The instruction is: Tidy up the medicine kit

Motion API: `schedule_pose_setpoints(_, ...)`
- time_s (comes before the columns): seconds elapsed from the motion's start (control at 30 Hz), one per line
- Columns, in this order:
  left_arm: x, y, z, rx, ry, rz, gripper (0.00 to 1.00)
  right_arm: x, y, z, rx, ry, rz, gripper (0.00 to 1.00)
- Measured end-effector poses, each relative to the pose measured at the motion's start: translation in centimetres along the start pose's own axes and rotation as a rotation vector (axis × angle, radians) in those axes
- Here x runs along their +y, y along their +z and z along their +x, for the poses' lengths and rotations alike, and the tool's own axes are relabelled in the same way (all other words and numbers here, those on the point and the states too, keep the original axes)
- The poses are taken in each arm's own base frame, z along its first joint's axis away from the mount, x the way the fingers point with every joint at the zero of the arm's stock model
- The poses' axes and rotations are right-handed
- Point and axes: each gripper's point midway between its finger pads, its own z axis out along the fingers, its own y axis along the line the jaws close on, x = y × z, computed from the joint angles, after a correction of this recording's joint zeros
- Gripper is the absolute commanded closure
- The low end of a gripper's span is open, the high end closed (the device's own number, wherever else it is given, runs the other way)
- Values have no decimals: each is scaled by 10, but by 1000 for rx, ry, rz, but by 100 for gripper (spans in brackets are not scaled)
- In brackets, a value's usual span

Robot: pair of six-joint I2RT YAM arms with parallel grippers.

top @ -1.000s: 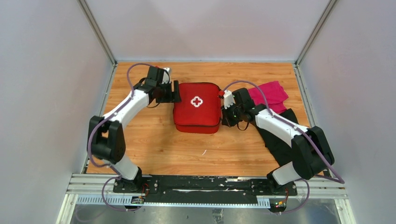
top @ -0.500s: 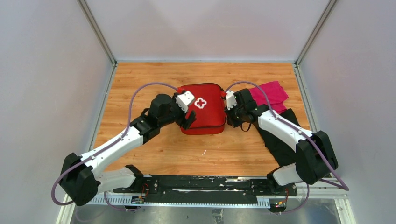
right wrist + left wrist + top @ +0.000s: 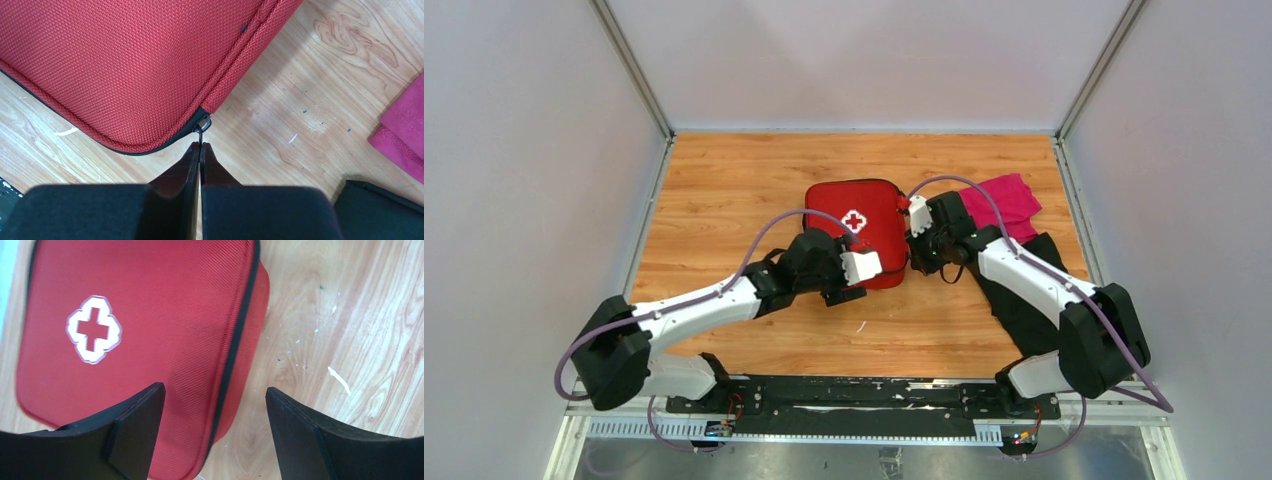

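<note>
Medicine kit [image 3: 874, 208] lies flat and zipped shut on the wooden table [image 3: 724, 190], white cross [image 3: 93, 329] up. It sits directly ahead of the right gripper [image 3: 200, 146] and partly under the spread of the left gripper [image 3: 215, 397].

Its shell is ribbed red fabric, so it will likely feel soft and slightly padded, giving under a press rather than holding its shape. The weave should offer good friction, and nothing about it looks fragile. It appears light enough to slide across the wood if tugged from one side only.

The black zip track [image 3: 235, 350] runs round the edge. The small metal zip pull [image 3: 201, 125] hangs at a corner, right at the right gripper's tips. Those fingers are pressed together and seem to pinch the pull, which is the natural hold for running the zip.

The left gripper stands apart, one finger above the lid and the other out past the kit's edge above bare wood. Whether it touches the fabric cannot be told. Pressing down on the lid there, or pinching the seam edge, would probably brace the case against the zip's drag.

Off to the right gripper's right lie a magenta cloth [image 3: 402, 125] and a black cloth [image 3: 385, 212], both apart from the kit.
</note>
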Motion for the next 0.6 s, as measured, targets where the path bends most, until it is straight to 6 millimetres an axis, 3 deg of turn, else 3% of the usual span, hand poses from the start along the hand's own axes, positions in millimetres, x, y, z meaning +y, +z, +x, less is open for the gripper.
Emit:
schedule_pose_setpoints(0.17,-10,16,21,111,13,-31,27,2,-1,2,-1,7,-6,100)
schedule_pose_setpoints(0.37,7,18,22,122,-87,-158,37,11,-9,11,0,52,-33,100)
schedule_pose_setpoints(0.6,5,23,25,124,-145,-180,47,18,-15,20,1,102,-46,100)
